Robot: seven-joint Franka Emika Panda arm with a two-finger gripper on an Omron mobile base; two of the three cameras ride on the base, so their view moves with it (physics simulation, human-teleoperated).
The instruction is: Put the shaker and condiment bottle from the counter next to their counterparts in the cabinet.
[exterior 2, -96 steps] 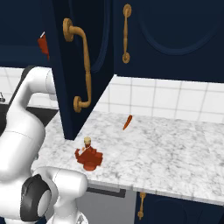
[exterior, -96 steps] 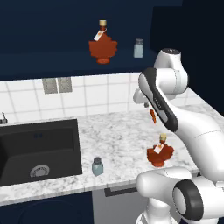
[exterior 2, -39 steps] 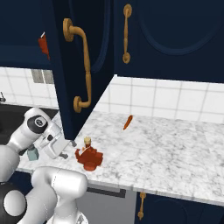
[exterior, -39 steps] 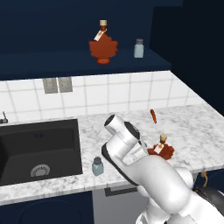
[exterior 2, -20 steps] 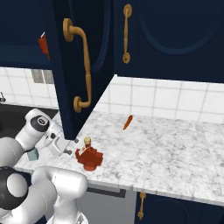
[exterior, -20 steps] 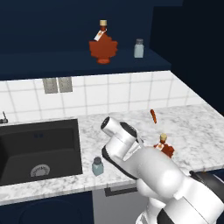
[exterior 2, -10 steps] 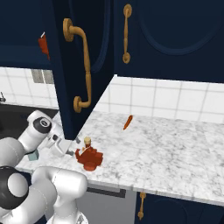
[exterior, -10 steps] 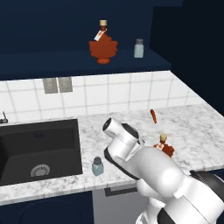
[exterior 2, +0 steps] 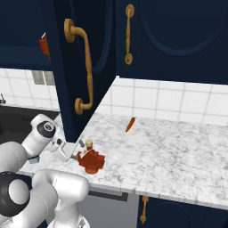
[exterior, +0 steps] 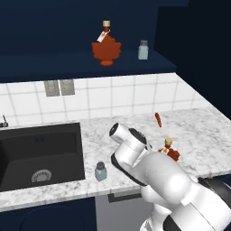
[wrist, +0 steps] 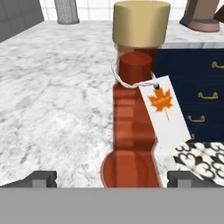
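Pincer [wrist: 107, 178] spread wide—condiment bottle [wrist: 134, 131] between its tips.

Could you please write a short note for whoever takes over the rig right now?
Tool: open, fingertips either side of the syrup bottle on the counter; not gripped yet.
Shaker: on the counter's front edge by the sink, untouched.
Cabinet: open, matching bottle and matching shaker on the shelf.
Done: nothing moved.
Left: grip the syrup bottle, set it beside its match; then the same for the shaker.
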